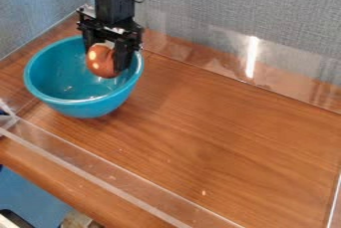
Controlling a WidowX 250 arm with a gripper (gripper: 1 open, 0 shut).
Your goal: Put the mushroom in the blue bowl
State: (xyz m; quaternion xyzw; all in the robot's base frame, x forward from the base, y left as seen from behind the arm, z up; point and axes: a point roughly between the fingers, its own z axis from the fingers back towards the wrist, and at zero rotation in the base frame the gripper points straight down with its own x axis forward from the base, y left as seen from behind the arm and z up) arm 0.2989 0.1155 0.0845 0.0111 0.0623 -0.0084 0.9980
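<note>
The blue bowl (64, 88) stands on the wooden table at the back left, a big shiny turquoise bowl. My black gripper (102, 61) hangs straight down over the bowl's right-hand part, shut on the mushroom (102, 60), a small glossy orange-brown lump held between the two fingers. The mushroom sits just inside the bowl's rim line, above the bowl's floor, not resting on it.
The wooden tabletop (213, 132) stretches to the right and front of the bowl. Clear plastic walls (253, 58) run along the back and the front edge. A grey fabric wall stands behind the arm.
</note>
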